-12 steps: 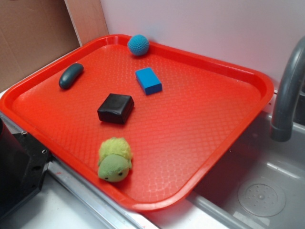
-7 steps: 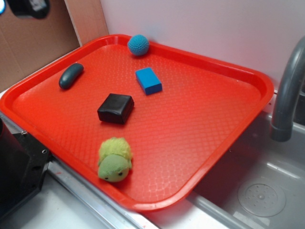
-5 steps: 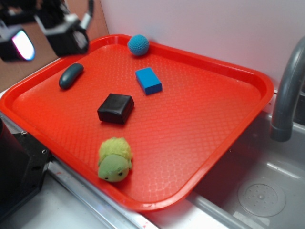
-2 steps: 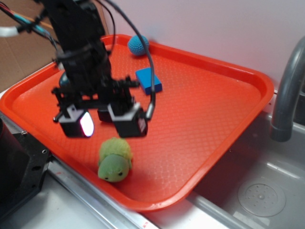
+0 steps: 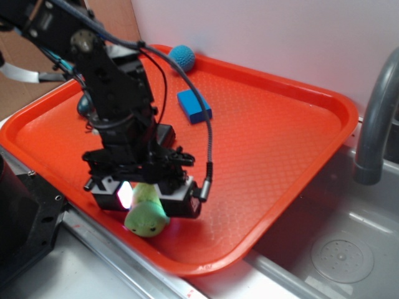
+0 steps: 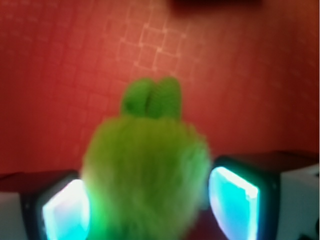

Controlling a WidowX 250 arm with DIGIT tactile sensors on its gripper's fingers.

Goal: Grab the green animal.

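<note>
The fuzzy lime-green plush animal (image 5: 147, 215) lies on a red plastic tray (image 5: 268, 156) with a diamond-grid texture. The black pincer (image 5: 147, 198) has glowing cyan-white pads (image 6: 231, 197).

No readable text, labels, brand names, numbers or signs appear in either view
</note>
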